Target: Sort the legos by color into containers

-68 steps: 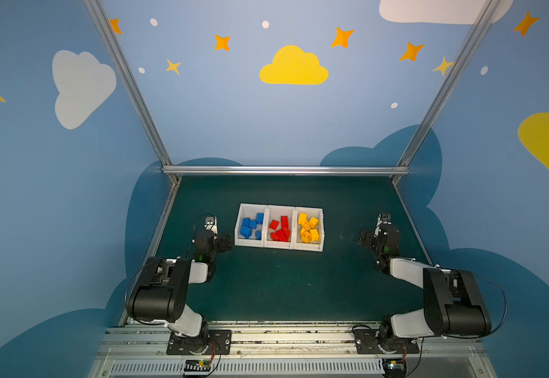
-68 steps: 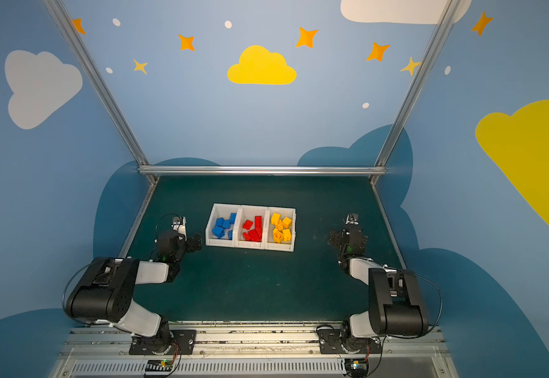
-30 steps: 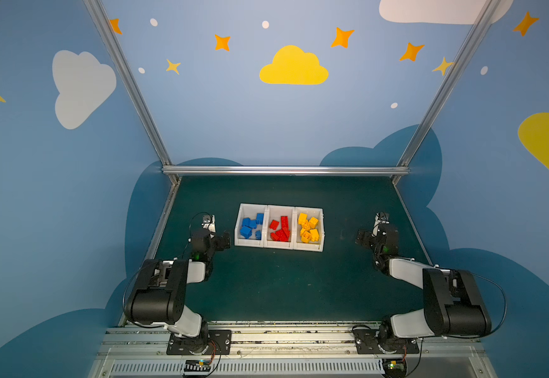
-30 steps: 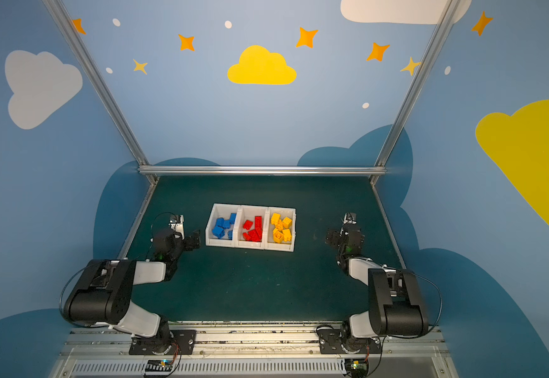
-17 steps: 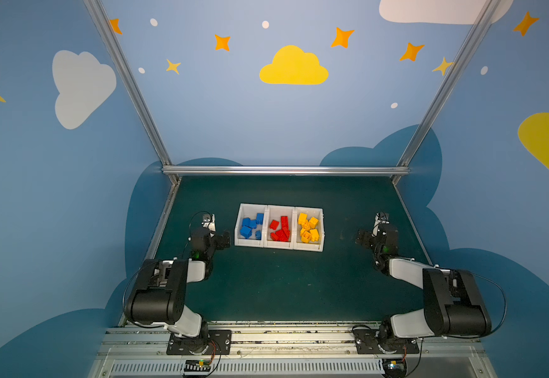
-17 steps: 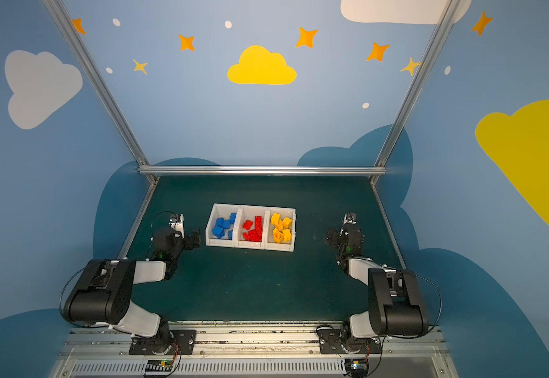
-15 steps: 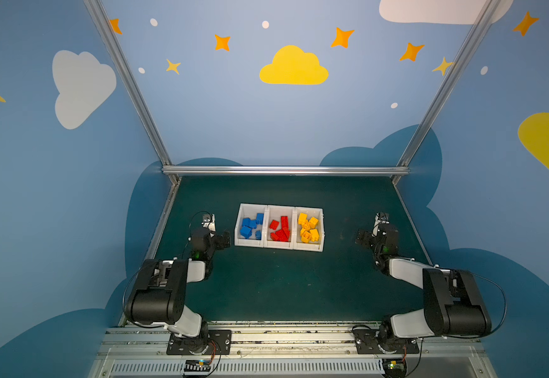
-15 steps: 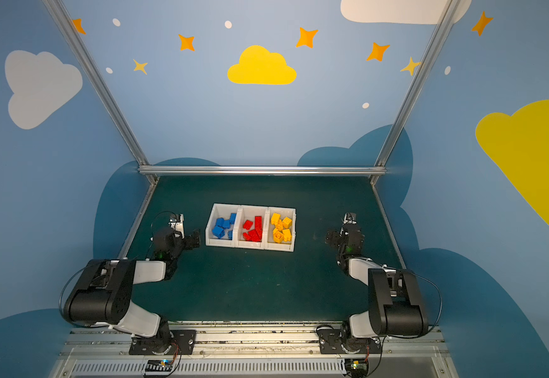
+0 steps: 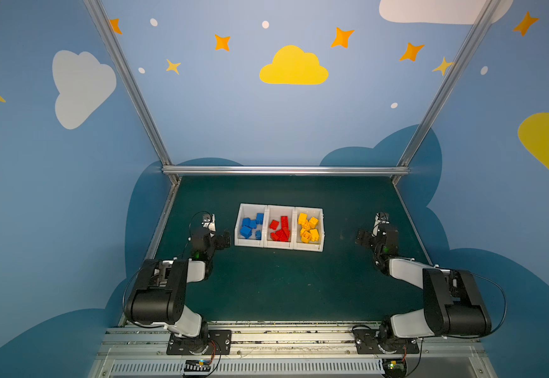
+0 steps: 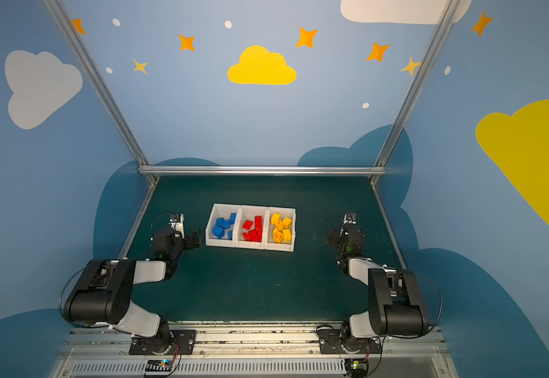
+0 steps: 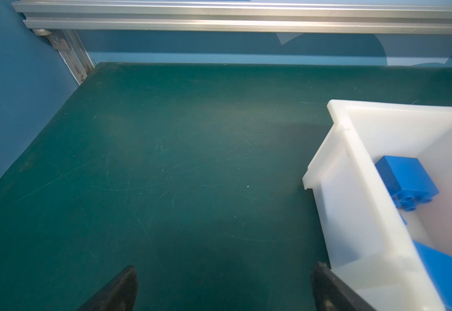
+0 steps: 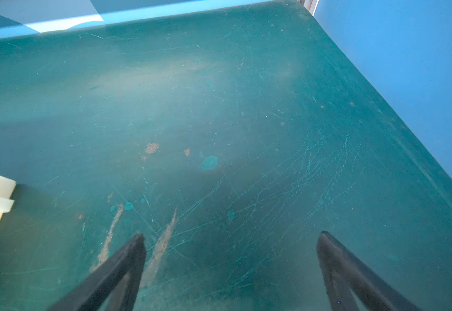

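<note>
Legos (image 9: 281, 226) all lie inside the containers (image 9: 309, 247), as far as I can see in both top views; blue bricks (image 9: 250, 226) are in the left bin (image 9: 237, 225), red bricks (image 9: 279, 234) in the middle bin (image 9: 281, 207), yellow bricks (image 9: 309, 227) in the right bin (image 9: 322, 229); I spot no wrong colour in any compartment, though the pieces are small from up here and some overlap. I find no loose brick on the green mat (image 9: 283, 288) in a top view, nor in either wrist view.

My left gripper (image 11: 224, 272) hangs low just beside the left bin's outer wall, jaws spread wide with nothing between them; its wrist view looks over that wall at a couple of blue bricks resting inside. My right gripper (image 12: 231, 238) sits well apart from the right bin, over bare scuffed mat, jaws likewise spread wide and empty; only a corner of the white bin shows at the edge of its wrist view.

I judge the sorting complete; nothing is left to pick, and what remains, at most, is parking both arms.
</note>
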`<state>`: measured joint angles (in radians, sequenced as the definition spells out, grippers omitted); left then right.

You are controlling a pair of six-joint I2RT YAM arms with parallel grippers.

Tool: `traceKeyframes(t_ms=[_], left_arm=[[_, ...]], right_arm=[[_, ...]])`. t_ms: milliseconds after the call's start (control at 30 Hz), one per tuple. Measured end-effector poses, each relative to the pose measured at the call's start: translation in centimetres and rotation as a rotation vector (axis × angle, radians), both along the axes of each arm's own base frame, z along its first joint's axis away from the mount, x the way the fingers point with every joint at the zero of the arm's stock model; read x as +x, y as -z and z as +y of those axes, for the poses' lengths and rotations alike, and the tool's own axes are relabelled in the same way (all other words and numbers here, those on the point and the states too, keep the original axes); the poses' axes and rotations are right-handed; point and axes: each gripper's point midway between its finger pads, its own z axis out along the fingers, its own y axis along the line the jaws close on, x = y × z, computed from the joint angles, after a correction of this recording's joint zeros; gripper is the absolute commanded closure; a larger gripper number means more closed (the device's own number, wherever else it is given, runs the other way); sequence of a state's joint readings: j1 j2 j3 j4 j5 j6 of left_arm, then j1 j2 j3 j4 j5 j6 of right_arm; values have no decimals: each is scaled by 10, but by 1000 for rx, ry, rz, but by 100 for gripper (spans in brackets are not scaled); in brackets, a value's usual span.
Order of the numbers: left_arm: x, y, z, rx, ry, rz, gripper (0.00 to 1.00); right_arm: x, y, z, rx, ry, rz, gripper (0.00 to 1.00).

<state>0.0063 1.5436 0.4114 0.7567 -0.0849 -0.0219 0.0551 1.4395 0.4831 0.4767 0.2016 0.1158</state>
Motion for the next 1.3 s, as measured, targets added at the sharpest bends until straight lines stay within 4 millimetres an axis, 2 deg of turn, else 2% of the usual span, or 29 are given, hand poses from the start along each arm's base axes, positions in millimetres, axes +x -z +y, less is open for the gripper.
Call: traceKeyframes(t_ms=[367,567,667,833,1300], left_arm=[[-1,-2,-1,5,7,-17,0],[-22,4,-1,22,0,-44,0],[-16,-1,-1,24,-2,-47,0],[6,-23,0,22,-6,-86,0],[3,-15,1,21,-6,-50,0]], right_arm=[[0,0,0,0,0,0,1],[0,0,0,0,0,0,1],[0,0,0,0,0,0,1],[0,0,0,0,0,0,1],[0,0,0,0,0,0,1]])
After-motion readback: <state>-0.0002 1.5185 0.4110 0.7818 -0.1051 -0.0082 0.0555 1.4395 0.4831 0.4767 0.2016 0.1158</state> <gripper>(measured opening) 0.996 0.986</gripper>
